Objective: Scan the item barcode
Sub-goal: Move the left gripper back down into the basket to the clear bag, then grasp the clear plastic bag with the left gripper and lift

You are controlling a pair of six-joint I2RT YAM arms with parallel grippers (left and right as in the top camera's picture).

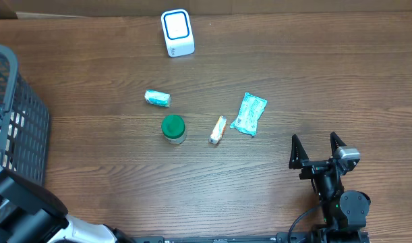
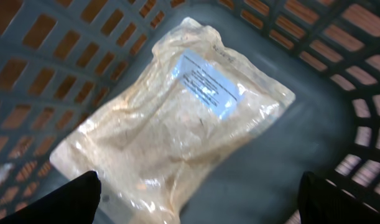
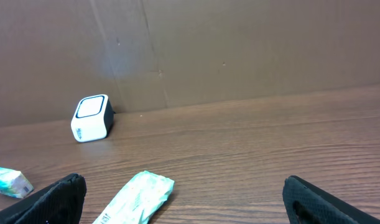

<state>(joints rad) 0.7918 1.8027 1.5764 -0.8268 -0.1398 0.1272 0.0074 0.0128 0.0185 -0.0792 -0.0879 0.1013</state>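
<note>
In the left wrist view a clear pouch (image 2: pixel 171 130) of beige contents, with a pale blue label (image 2: pixel 208 84), lies flat on the floor of the grey mesh basket (image 2: pixel 314 130). My left gripper (image 2: pixel 199 190) hangs open over the pouch's near end, with a dark finger at each bottom corner and nothing between them. The white scanner with a blue ring (image 1: pixel 177 32) stands at the back of the table and also shows as the scanner (image 3: pixel 90 118) in the right wrist view. My right gripper (image 1: pixel 315 139) stands open and empty at the front right.
The basket (image 1: pixel 17 108) fills the table's left edge. On the wood lie a teal packet (image 1: pixel 249 114), a small teal wrapper (image 1: pixel 158 98), a green-lidded jar (image 1: pixel 173 128) and an orange-white bar (image 1: pixel 218 129). The teal packet (image 3: pixel 140 196) lies just ahead of my right gripper (image 3: pixel 183 186).
</note>
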